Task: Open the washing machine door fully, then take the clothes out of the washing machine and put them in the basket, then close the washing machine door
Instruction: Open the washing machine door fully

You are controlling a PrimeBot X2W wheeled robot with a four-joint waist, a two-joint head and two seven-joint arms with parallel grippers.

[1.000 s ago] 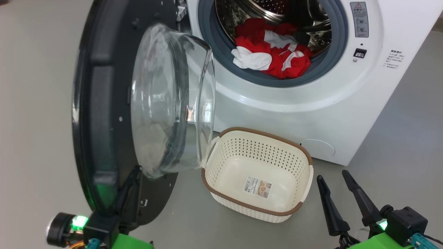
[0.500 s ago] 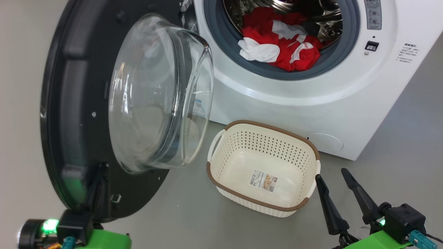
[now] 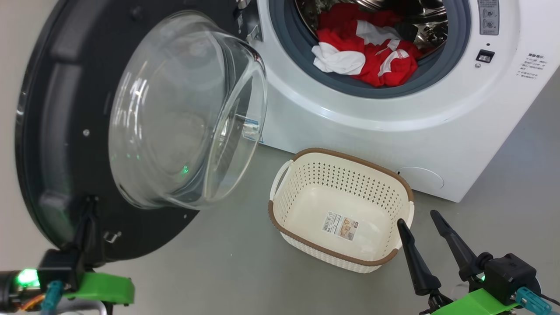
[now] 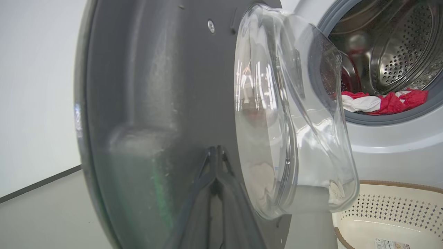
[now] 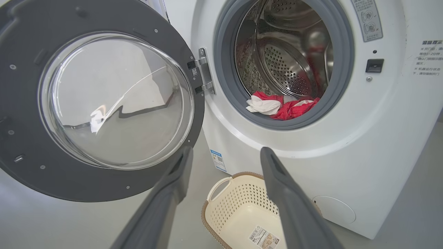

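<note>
Close against left pincer [image 3: 90,204], door [image 3: 52,109].

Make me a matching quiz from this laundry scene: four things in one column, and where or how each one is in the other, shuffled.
Things:
1. washing machine door
2. clothes
3. basket
4. right gripper

States:
A. holds no laundry, stands on the floor
B. fingers spread apart
C. swung open
D. lying at the front of the drum

Pairs: 1-C, 2-D, 3-A, 4-B

Smooth grey floor [image 3: 227,271] — plain white wall [image 4: 34,86] w/ dark baseboard [image 4: 38,183]; even light.
</note>
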